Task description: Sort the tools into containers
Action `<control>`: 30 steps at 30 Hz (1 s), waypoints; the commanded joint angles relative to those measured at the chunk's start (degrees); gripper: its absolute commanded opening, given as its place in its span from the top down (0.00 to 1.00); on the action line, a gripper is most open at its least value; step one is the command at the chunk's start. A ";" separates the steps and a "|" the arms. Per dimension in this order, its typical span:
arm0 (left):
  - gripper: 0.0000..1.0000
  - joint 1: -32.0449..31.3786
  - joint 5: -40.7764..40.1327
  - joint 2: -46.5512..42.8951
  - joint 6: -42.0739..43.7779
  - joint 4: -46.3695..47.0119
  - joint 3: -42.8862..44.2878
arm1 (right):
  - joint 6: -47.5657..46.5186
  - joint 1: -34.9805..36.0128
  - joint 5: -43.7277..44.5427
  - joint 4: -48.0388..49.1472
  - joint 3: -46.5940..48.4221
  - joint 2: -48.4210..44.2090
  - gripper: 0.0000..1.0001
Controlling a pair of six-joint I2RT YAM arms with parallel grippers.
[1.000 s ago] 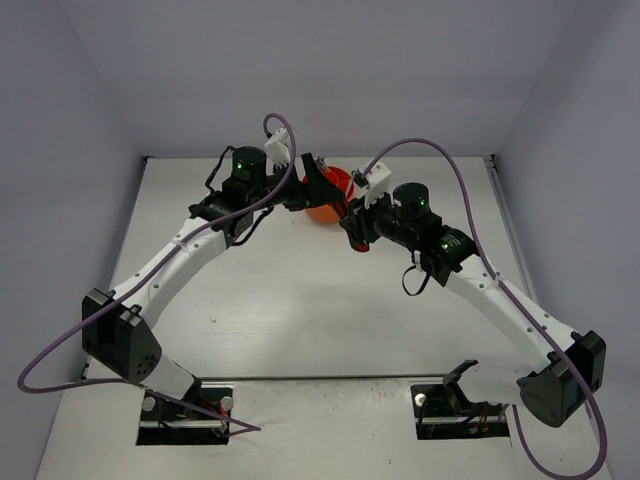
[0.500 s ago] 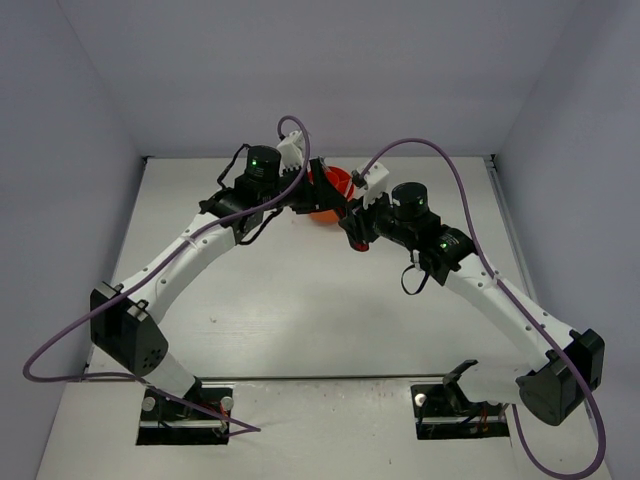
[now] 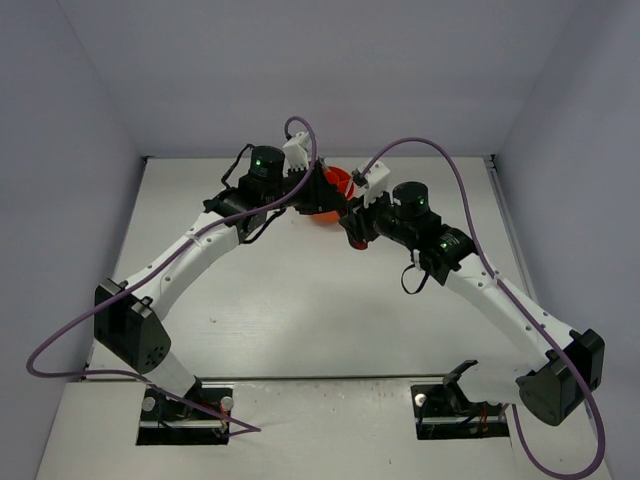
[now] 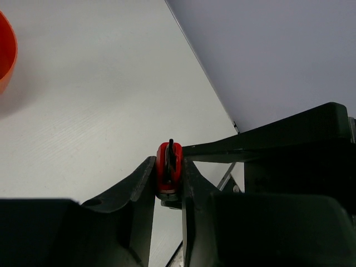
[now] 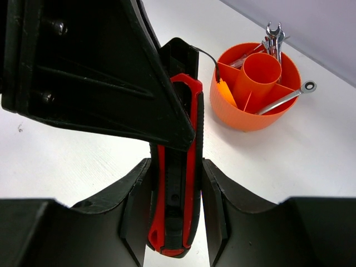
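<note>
The red-black utility knife (image 5: 177,183) hangs above the table, held from both ends. My right gripper (image 5: 176,164) is shut on its handle end. My left gripper (image 4: 168,167) is shut on the knife's other end (image 4: 167,166), its fingers (image 5: 100,72) covering the upper part of the knife in the right wrist view. The round orange tub (image 5: 245,119) with inner dividers stands just beyond, holding silver wrenches (image 5: 286,97). From above, both grippers meet in front of the tub (image 3: 322,214), left gripper (image 3: 322,190) and right gripper (image 3: 352,228); the knife is partly hidden there.
The tub's rim (image 4: 5,55) shows at the left edge of the left wrist view. The grey back wall (image 3: 320,80) rises close behind the tub. White tabletop (image 3: 320,310) stretches between the arms toward their bases.
My left arm has reached right toward the right gripper, and its jaws have closed on the end of the knife. The right arm has stayed still, holding the knife.
</note>
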 commanded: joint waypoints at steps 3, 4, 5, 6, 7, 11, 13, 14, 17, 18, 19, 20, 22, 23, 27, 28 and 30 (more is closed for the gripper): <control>1.00 -0.32 -1.08 -2.23 6.64 5.89 4.99 | 0.46 0.46 0.37 6.08 1.87 -1.56 0.47; 1.00 -0.32 -1.85 -2.23 8.03 5.37 5.41 | 0.58 0.43 1.15 6.08 1.51 -1.95 0.37; 1.00 -0.32 -2.81 -2.23 9.73 4.62 6.31 | 0.63 0.38 2.84 6.08 0.93 -2.80 0.27; 1.00 -0.26 -4.70 -2.12 12.36 3.01 7.48 | 1.00 0.37 5.23 6.03 0.52 -3.91 0.19; 1.00 -0.24 -6.80 -1.96 14.72 1.53 8.23 | 1.33 0.30 7.41 6.00 -0.10 -5.00 0.13; 1.00 -0.16 -16.56 -1.26 23.74 -0.86 10.96 | 2.81 -0.27 16.36 5.68 -4.66 -9.70 0.03; 1.00 -0.06 -21.90 0.04 26.86 -0.63 12.29 | 4.15 -1.04 20.04 5.11 -6.56 -12.80 0.02; 1.00 -0.06 -25.10 0.43 27.86 -0.25 12.75 | 4.24 -1.34 20.90 4.12 -7.03 -13.50 0.02; 1.00 -0.01 -30.83 3.35 32.41 2.94 14.31 | 5.07 -2.39 24.10 2.44 -10.06 -16.24 0.02; 1.00 0.15 -32.04 4.30 33.00 3.88 14.84 | 6.43 -2.76 24.89 1.55 -10.80 -16.77 0.02; 1.00 0.24 -32.84 5.30 33.41 4.74 15.52 | 7.93 -3.28 25.37 0.75 -11.37 -17.20 0.02; 1.00 0.29 -33.44 6.33 33.74 5.55 16.28 | 9.45 -3.86 25.68 0.02 -11.86 -17.58 0.02; 1.00 0.38 -34.60 8.30 34.38 7.11 17.89 | 10.86 -4.51 25.54 -0.67 -12.77 -18.34 0.02; 1.00 0.38 -34.76 9.46 34.82 8.03 18.69 | 11.54 -4.67 25.34 -1.51 -13.53 -18.90 0.02; 1.00 0.33 -35.60 14.57 36.65 12.36 22.31 | 13.29 -4.95 24.48 -3.02 -15.89 -21.05 0.02; 1.00 0.36 -35.83 15.57 36.89 12.49 23.86 | 13.47 -4.93 24.34 -3.39 -16.41 -21.43 0.02; 1.00 0.36 -36.59 17.63 37.31 13.31 25.80 | 13.81 -4.99 24.47 -3.67 -17.37 -22.25 0.02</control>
